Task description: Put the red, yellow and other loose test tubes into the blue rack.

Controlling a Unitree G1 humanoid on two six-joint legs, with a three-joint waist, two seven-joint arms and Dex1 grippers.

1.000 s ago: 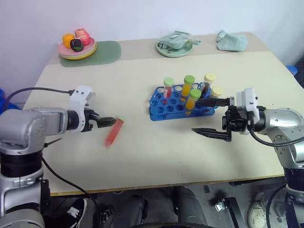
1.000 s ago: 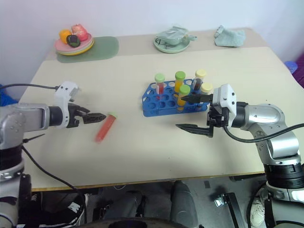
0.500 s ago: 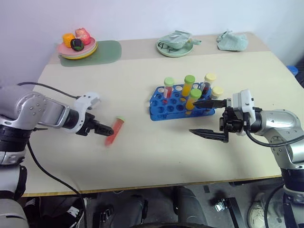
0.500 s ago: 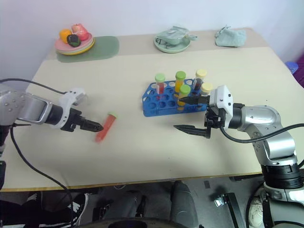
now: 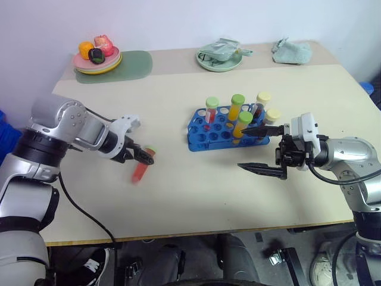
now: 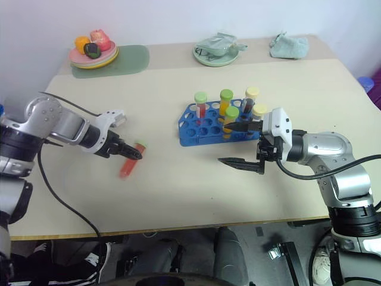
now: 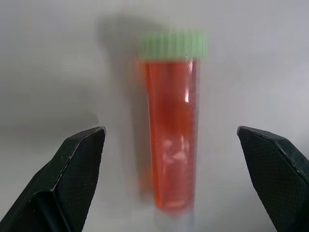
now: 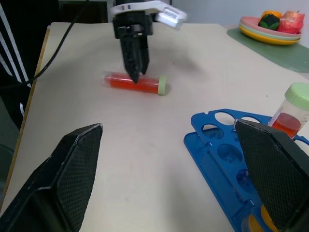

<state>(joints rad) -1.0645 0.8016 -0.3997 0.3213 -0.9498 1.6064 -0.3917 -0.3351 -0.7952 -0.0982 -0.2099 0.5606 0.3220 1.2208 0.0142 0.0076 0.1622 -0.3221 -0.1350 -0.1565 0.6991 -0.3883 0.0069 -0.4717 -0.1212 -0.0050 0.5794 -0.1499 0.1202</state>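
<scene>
Left end effector (image 7: 171, 140) positioned over 1 loose red tube (image 7: 173, 145); both end effectors empty.
The tube is seen lying flat on the bench (image 5: 178, 202), between wide-spread fingers, untouched. The right end effector (image 5: 260, 149), wide open, is held beside the blue rack (image 5: 205, 138), where 5 tubes stand.

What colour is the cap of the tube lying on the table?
Pale green; the cap of the tube shows best in the left wrist view.
</scene>
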